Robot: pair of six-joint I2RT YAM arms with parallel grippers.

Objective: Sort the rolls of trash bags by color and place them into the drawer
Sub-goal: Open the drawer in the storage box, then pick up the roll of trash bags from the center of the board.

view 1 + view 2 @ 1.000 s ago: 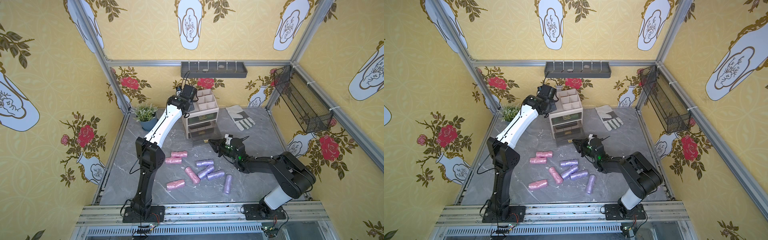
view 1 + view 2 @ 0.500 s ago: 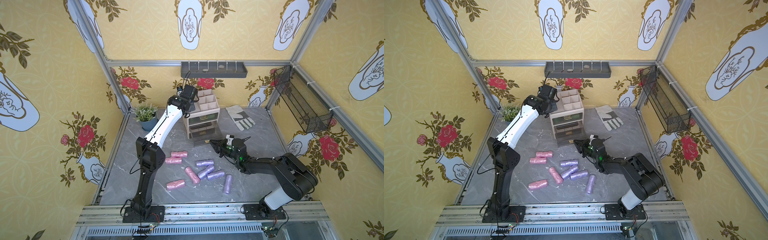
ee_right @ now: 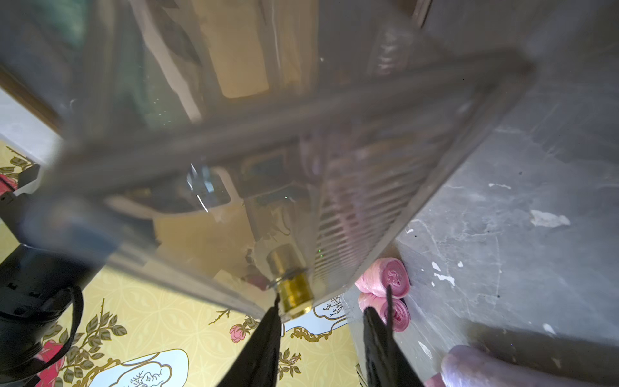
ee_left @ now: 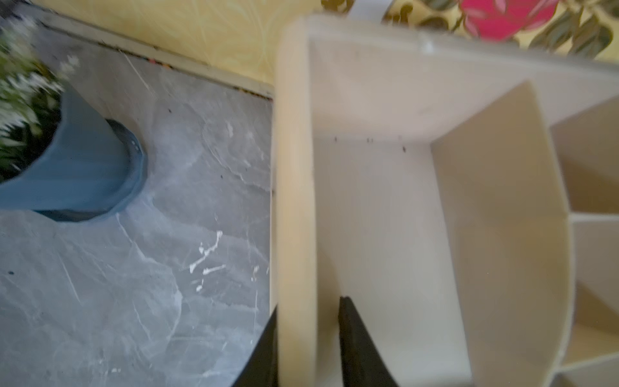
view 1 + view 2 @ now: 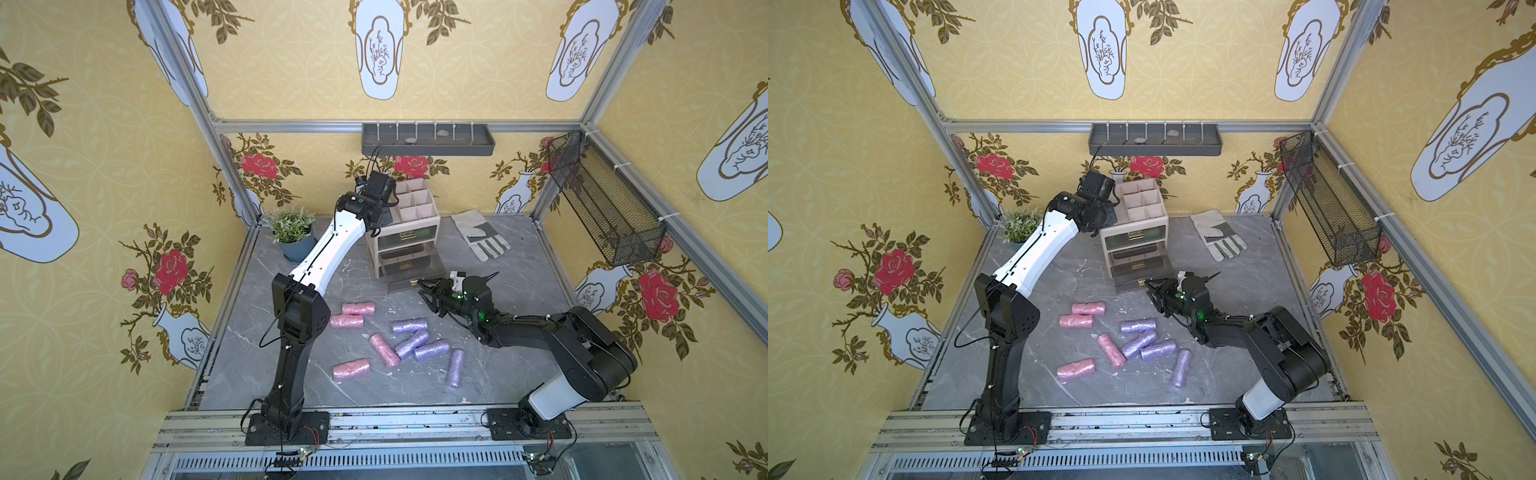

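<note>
Gold handle (image 3: 294, 295) of the drawer (image 3: 335, 201) between tips of the released right hand (image 3: 322, 305).

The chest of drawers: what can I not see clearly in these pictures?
Top drawer: in both top views, green shows through the smoky front; what it is and how many cannot be told.
Pulled-out bottom drawer: blurred and full of reflections in the right wrist view; its inside is unreadable there.
Left gripper: hidden by its arm in both top views; the left wrist view cuts off all but the fingertips.

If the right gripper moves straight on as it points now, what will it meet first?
Probably the gold handle of the pulled-out bottom drawer, just ahead of the right gripper.
</note>
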